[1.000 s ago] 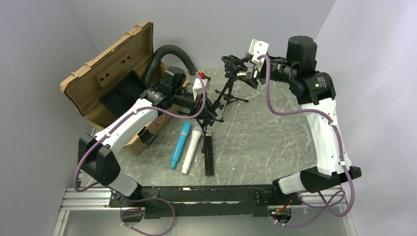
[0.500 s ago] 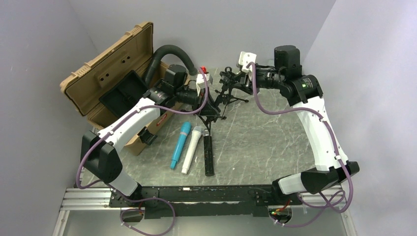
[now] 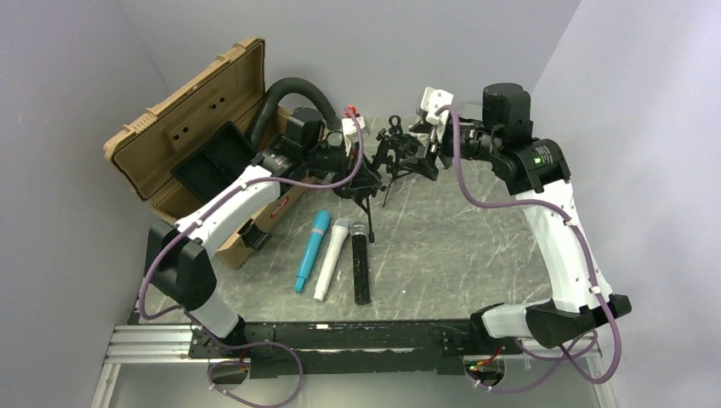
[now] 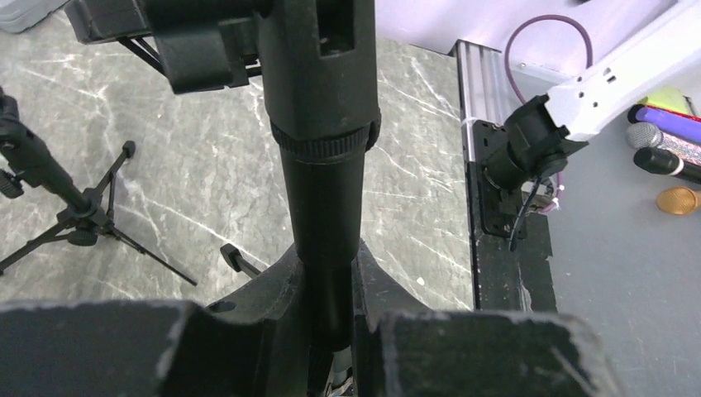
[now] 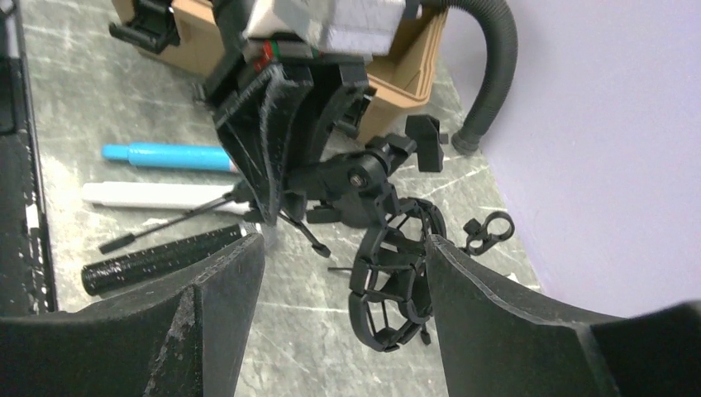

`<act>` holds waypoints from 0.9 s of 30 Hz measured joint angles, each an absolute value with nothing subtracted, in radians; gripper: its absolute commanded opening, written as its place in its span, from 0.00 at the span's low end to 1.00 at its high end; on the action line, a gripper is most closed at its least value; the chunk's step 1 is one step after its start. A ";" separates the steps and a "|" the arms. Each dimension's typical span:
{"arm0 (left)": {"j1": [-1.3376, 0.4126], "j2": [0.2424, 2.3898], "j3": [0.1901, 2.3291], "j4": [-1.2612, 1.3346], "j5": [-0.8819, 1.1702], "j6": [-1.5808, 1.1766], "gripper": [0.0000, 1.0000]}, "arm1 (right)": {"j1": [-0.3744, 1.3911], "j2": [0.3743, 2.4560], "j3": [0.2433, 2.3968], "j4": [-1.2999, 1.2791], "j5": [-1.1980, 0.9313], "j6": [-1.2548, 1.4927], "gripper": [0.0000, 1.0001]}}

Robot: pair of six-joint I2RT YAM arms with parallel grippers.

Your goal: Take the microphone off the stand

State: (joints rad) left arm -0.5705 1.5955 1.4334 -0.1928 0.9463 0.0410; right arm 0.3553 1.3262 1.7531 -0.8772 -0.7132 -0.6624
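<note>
On the bench [image 3: 459, 246], just in front of the stand [image 4: 324, 165], a blue microphone [image 3: 311, 250], a white microphone [image 3: 331, 258] and a black microphone [image 3: 360, 265] are laid side by side. The stand's pole is clenched by the left gripper [image 4: 329, 318]. Its cage mount [image 5: 397, 289] is framed by the released right gripper [image 5: 339, 244].

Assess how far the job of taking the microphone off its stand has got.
Done: the stand's cradle looks empty, and a black microphone lies on the table. In hand: the left tool is shut on the stand's column; the right tool is open at the cradle. Left: seemingly only letting go.
</note>
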 measured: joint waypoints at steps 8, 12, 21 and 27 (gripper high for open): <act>-0.567 1.615 1.439 -0.191 0.885 0.026 0.00 | 0.355 1.323 1.770 -0.847 -0.844 -0.557 0.65; -0.561 1.615 1.441 -0.181 0.881 0.007 0.00 | 0.355 1.302 1.671 -0.823 -0.906 -0.529 0.62; -0.556 1.615 1.441 -0.126 0.903 -0.046 0.00 | 0.326 1.296 1.478 -0.783 -0.954 -0.484 0.61; -0.556 1.615 1.441 -0.108 0.947 -0.072 0.00 | 0.317 1.296 1.459 -0.736 -0.969 -0.461 0.62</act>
State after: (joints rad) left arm -0.5564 1.6150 1.4414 -0.1081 0.9466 -0.0719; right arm 0.3172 1.2961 1.4586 -0.7357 -0.9688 -0.4606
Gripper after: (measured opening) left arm 0.212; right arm 0.607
